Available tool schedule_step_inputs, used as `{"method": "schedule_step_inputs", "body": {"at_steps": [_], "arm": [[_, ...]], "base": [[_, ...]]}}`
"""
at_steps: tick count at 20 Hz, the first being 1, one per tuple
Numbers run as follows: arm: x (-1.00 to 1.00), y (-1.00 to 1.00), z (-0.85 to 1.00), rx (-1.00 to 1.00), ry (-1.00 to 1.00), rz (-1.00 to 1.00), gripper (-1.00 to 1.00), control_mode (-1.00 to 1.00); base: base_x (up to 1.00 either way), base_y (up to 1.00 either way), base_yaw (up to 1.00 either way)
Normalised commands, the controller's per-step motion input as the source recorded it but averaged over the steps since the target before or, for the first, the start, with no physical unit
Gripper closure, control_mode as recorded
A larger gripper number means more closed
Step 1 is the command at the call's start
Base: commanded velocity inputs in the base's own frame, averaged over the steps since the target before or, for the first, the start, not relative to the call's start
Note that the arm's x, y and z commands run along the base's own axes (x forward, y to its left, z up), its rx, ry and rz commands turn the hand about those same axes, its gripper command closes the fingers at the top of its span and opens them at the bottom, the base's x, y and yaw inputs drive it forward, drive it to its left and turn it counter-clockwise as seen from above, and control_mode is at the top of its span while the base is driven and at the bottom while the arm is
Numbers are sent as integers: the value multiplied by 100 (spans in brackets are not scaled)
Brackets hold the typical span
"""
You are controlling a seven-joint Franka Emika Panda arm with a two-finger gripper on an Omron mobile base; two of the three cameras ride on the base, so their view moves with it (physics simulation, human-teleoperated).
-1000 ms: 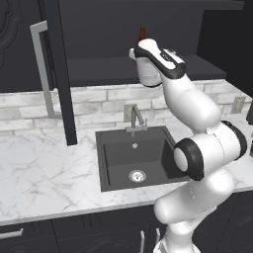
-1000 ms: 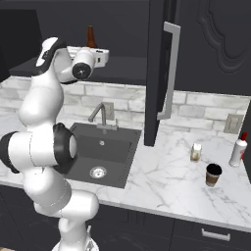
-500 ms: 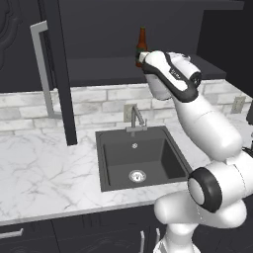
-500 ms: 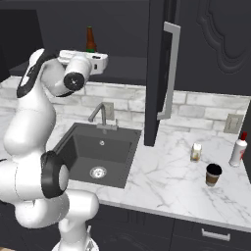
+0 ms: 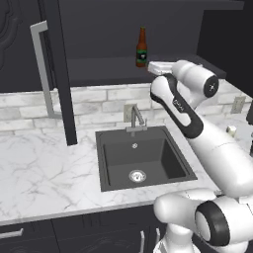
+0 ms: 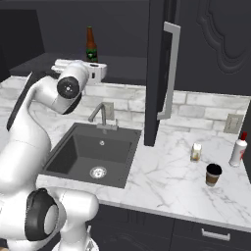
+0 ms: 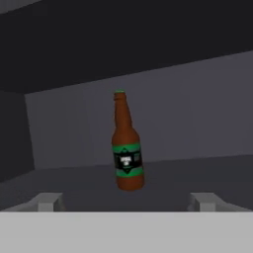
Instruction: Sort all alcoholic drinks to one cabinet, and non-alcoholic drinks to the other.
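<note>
Marble table (image 6: pixel 162 181) spreads round a dark sink (image 5: pixel 143 158) beneath the open charcoal cabinet (image 5: pixel 104 34), on whose shelf (image 5: pixel 99 66) the brown beer bottle (image 5: pixel 142 47) stands upright, free of the hand (image 7: pixel 126 200), whose fingers (image 7: pixel 47 201) are spread wide and empty just before it.

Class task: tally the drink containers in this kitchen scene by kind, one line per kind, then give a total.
Brown beer bottle, upright on the cabinet shelf: 1
White bottle with red cap, on the counter: 1
Paper cup with black lid, on the counter: 1
Small pale carton, on the counter: 1
Total: 4
</note>
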Motion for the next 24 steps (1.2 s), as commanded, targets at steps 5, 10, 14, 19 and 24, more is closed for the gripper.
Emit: {"method": "schedule_step_inputs", "body": {"at_steps": [5, 10, 14, 19, 24], "arm": [[-100, -1, 0, -5, 21, 0, -100, -100], [-96, -7, -7, -8, 23, -13, -100, -100], [-56, -31, -19, -9, 27, -20, -100, -100], [-31, -39, -49, -13, 30, -17, -100, -100], [-15, -46, -80, -8, 21, -5, -100, -100]], "base": [[0, 0, 0], [0, 0, 0], [0, 0, 0], [0, 0, 0], [0, 0, 0]]}}
